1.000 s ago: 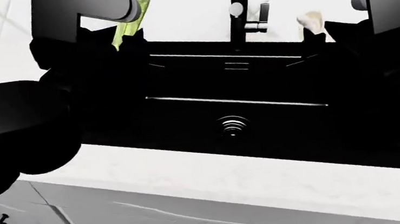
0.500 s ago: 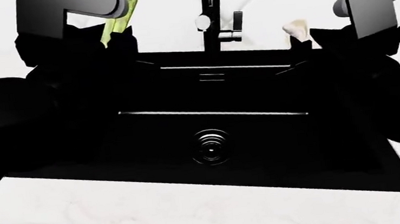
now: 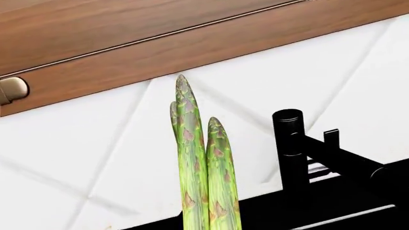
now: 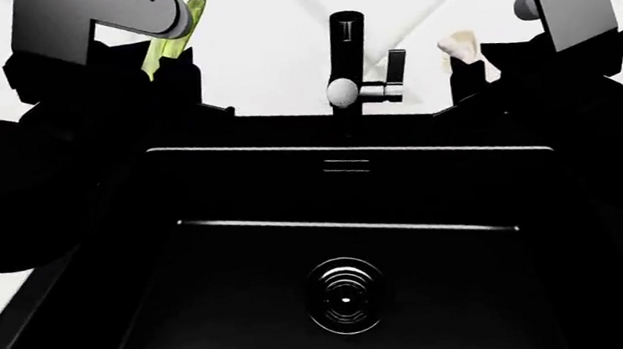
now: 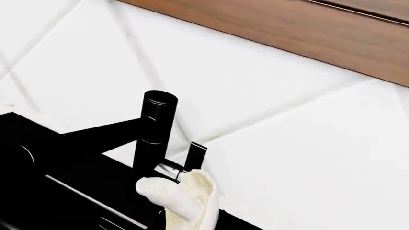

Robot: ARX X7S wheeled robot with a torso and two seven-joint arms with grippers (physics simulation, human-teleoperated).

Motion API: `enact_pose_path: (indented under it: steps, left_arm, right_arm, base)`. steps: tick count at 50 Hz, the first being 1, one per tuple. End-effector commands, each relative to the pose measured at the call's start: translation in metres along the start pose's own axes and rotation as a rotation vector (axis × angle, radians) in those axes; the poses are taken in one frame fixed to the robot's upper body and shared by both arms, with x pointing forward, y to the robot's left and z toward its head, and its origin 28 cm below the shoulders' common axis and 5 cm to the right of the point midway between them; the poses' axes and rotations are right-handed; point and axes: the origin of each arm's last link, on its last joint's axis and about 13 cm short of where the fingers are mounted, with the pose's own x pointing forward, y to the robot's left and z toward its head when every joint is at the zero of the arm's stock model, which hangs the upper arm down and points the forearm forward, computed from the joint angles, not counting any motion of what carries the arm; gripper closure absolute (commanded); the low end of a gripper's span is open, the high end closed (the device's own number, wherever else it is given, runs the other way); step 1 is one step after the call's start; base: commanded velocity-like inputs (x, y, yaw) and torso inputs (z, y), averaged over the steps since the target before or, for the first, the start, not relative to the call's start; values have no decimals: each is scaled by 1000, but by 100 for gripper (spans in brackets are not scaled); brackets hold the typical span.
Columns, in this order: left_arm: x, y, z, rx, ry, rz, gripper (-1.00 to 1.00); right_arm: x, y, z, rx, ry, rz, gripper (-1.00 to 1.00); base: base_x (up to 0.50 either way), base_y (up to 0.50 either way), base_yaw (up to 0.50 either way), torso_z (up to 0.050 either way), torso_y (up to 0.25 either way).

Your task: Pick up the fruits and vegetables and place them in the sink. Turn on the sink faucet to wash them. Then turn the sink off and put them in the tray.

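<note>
Green asparagus (image 3: 203,177), whitish garlic (image 5: 182,197), no legible writing.

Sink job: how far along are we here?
Done: both items look picked up. The left gripper holds the asparagus, the right gripper the garlic piece, both above the sink. In hand: bringing them over the basin, which is bare down to the drain. Left: drop them in, run the faucet and shut it off, then move both to the tray, which is not in view.
</note>
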Motion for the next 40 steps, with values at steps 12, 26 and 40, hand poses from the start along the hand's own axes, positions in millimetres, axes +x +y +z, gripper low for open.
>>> enact_pose_path:
  steps: [12, 26, 40]
  left_arm:
    - [-2, 0, 1, 15, -3, -1, 100]
    - [-2, 1, 0, 14, -2, 2, 100]
    - [-2, 3, -2, 13, 1, 7, 100]
  right_arm:
    - [-5, -5, -1, 2, 13, -18, 100]
    - [-4, -4, -2, 4, 14, -11, 100]
    - [-3, -3, -1, -12, 15, -15, 100]
  base:
    - [251, -28, 0, 0, 0]
    - [69, -478, 0, 0, 1]
    - [192, 337, 0, 0, 0]
